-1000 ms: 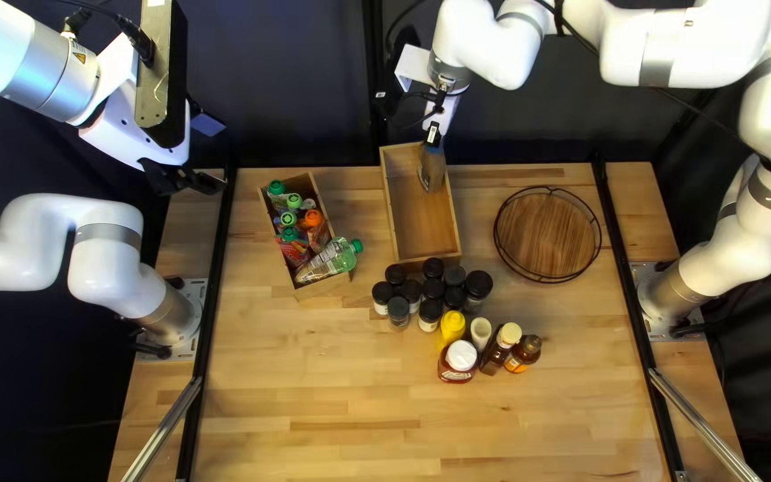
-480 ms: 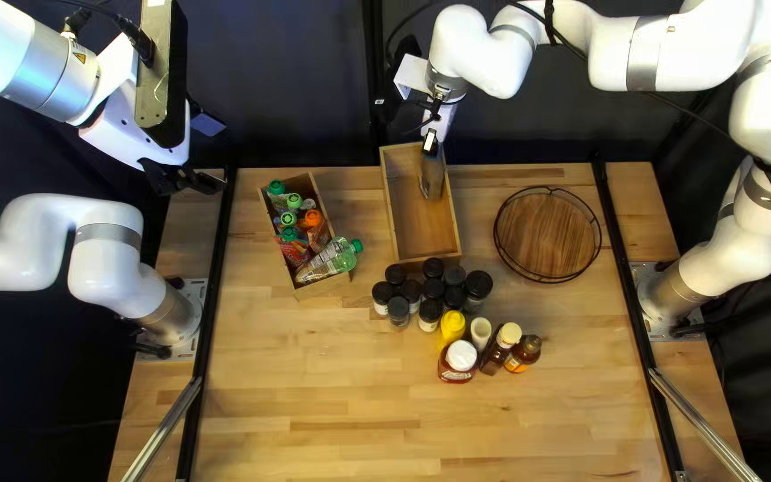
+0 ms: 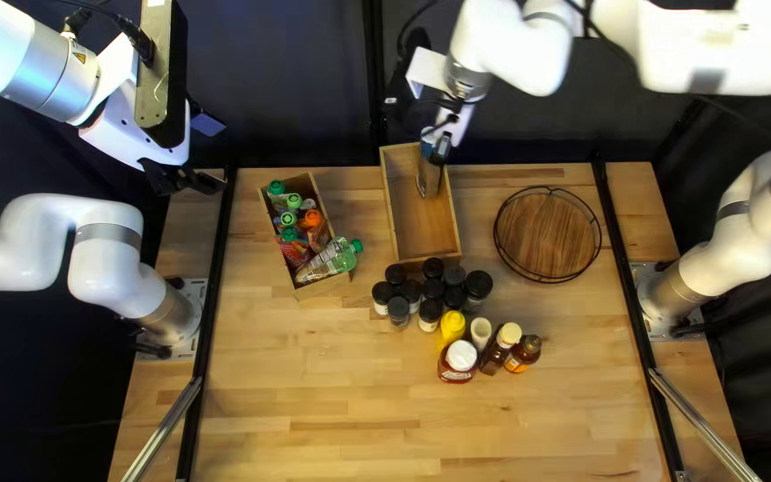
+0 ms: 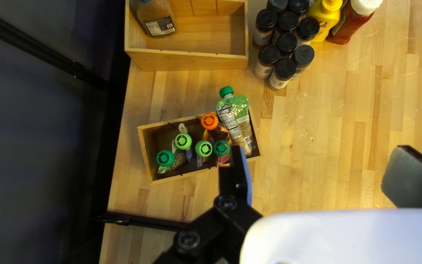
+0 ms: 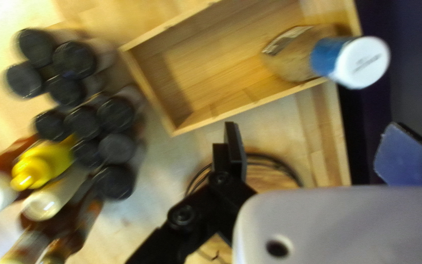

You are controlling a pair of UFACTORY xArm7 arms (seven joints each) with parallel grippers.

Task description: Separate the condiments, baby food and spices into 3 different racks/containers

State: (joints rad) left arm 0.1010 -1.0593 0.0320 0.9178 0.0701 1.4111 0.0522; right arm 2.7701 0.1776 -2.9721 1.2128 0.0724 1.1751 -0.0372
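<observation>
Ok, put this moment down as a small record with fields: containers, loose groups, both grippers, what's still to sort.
left box: six capped pouches, one leaning past the rim
middle box: one bottle, white cap and blue band, upright
round rack: nothing in it
spice jars: ten, black-lidded, on table
condiments: five, beside the jars
left gripper: open, holding nothing
right gripper: open, near the middle box
unsorted: spice jars, five condiments
</observation>
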